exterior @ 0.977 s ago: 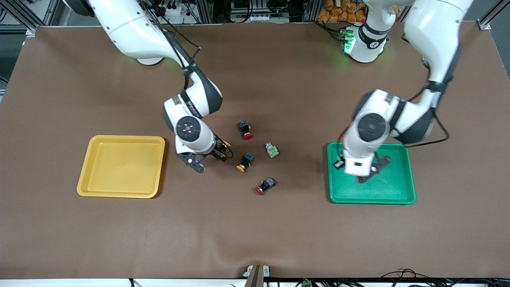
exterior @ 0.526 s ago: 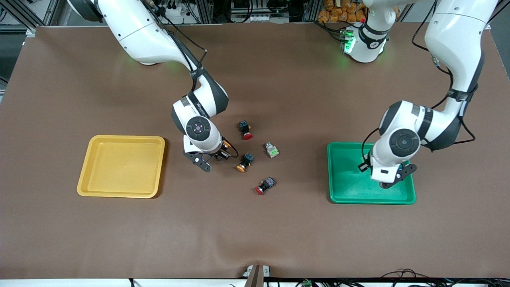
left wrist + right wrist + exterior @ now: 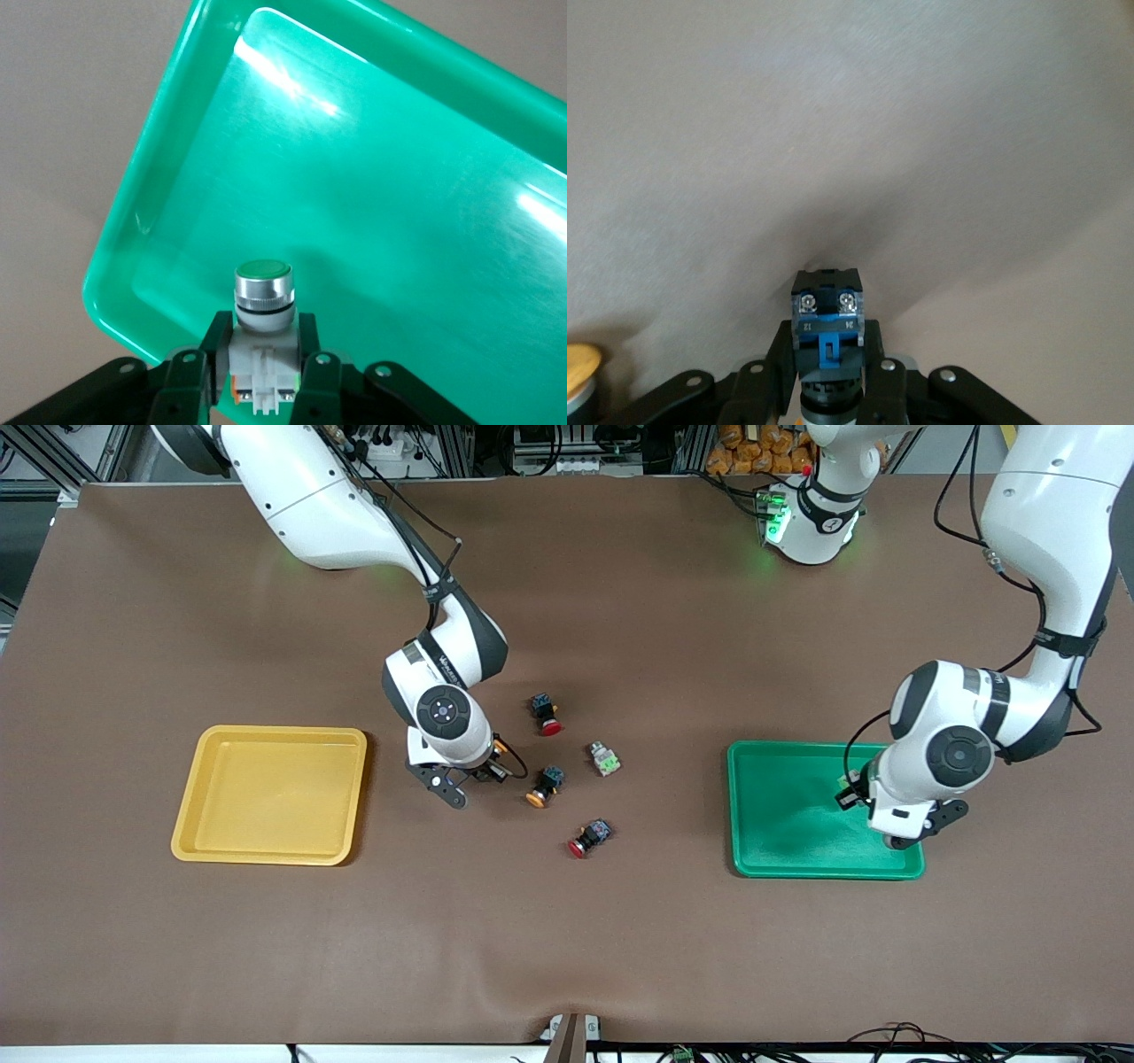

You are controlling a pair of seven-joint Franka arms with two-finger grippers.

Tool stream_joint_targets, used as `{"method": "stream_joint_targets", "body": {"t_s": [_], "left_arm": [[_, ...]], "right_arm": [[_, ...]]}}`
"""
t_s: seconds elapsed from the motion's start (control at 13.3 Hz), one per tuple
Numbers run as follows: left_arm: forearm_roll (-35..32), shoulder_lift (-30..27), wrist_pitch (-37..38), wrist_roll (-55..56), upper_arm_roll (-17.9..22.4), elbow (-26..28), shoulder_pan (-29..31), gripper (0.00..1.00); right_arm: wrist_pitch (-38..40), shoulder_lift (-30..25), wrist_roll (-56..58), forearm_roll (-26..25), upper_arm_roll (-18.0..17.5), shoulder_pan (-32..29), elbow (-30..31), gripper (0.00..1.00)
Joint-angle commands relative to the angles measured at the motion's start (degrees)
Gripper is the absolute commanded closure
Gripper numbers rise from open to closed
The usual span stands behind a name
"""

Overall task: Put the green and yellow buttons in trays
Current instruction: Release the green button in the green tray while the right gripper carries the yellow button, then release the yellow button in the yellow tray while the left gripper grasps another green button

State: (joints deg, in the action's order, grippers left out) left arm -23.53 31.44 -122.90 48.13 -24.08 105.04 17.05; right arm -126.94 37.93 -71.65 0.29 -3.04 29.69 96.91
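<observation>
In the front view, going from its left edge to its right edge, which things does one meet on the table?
Yellow tray → right gripper, shut on a yellow-capped button → loose yellow-capped button → red-capped button → green button → green tray → left gripper, holding a green button over that tray.

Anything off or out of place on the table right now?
Nothing stands out. Yellow tray and green tray sit flat and hold nothing. Left gripper holds a green button over the green tray; right gripper holds a black-and-blue button over the mat.
</observation>
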Motion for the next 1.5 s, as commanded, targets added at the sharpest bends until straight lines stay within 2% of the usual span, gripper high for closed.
{"method": "stream_joint_targets", "body": {"t_s": [0.0,0.23,0.45,0.68,0.83,0.98,1.2,1.43], "left_arm": [[-1.44,-0.15,-0.94,-0.23,-0.80,-0.01,0.79,0.00],[-0.65,-2.69,0.11,0.12,-1.23,-0.36,0.62,0.00],[4.08,-3.58,2.83,3.96,-5.97,-0.72,0.18,0.00],[6.39,-2.53,2.84,15.37,-10.10,-0.98,-2.54,0.00],[6.74,-0.69,2.84,24.33,-11.17,-2.90,-7.97,0.00],[8.14,3.60,2.75,31.90,-11.17,-7.46,-13.16,0.00],[8.24,8.09,2.22,42.88,-10.99,-13.71,-21.33,0.00],[8.15,10.39,-1.36,46.08,-10.29,-15.13,-25.83,0.00]], "right_arm": [[6.86,-4.60,1.58,-1.78,0.05,-3.05,-0.06,1.00],[10.22,-6.99,13.16,-1.96,0.14,-9.10,0.11,1.00],[9.87,-6.90,25.11,-2.48,0.14,-16.57,0.20,1.00],[11.27,-7.34,34.70,-2.49,0.14,-21.68,0.64,1.00],[12.42,-7.34,41.46,-2.49,0.05,-25.80,0.64,1.00],[11.81,-7.17,50.07,-2.49,0.06,-30.28,2.13,1.00],[12.24,-6.73,51.61,-2.57,0.49,-34.16,2.58,1.00],[11.19,-5.42,52.84,-2.66,0.85,-36.46,3.28,1.00]]}}
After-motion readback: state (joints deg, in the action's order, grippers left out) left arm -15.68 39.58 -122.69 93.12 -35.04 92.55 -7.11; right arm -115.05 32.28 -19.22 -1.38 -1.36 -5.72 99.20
